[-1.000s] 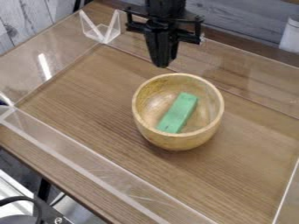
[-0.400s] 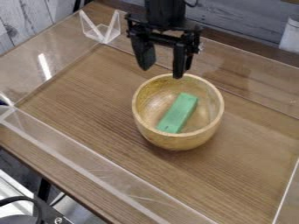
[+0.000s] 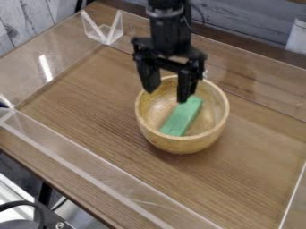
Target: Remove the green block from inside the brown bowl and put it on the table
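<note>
The green block [image 3: 182,116] lies slanted inside the brown bowl [image 3: 156,132], which rests near the middle of the table [image 3: 84,107]. My gripper [image 3: 167,88] hangs open over the bowl's far rim, pointing straight down. One black finger [image 3: 146,79] stands over the far-left rim, the other [image 3: 187,87] just above the block's upper end. Nothing is between the fingers, and I see no contact with the block.
Low clear acrylic walls [image 3: 72,165] border the table on all sides. A clear triangular bracket [image 3: 106,29] stands at the far wall, left of the arm.
The gripper went from shut to wide open and sank toward the bowl's far rim. Block and bowl have stayed put.
</note>
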`<state>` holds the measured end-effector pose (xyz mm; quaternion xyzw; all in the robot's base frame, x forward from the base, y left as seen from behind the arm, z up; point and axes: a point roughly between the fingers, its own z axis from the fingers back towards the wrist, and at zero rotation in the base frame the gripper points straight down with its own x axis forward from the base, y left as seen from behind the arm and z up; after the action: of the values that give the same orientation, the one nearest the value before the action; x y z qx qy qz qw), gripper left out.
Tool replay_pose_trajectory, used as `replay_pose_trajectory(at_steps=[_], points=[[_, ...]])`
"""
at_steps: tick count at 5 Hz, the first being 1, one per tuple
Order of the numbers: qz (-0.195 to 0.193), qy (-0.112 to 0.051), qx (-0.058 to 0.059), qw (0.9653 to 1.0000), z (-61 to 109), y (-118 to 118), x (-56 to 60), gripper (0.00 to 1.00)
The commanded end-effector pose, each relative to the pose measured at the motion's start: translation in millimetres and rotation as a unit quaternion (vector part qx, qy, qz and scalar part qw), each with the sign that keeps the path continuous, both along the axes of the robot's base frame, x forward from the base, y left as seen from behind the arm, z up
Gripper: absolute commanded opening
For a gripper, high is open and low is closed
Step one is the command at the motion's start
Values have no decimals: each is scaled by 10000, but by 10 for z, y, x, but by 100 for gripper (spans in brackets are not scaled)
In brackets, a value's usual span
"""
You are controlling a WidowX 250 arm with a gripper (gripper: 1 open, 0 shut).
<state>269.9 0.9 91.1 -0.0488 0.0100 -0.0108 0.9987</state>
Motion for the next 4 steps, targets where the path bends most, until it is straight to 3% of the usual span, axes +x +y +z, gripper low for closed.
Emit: replay_pose_trajectory(at_steps=[1,3,4], points=[[-89,-176,91,9998,-70,-33,46,100],[-152,-141,222,9995,-348,-87,63,100],[-151,-103,278,9994,-461,-95,77,0]])
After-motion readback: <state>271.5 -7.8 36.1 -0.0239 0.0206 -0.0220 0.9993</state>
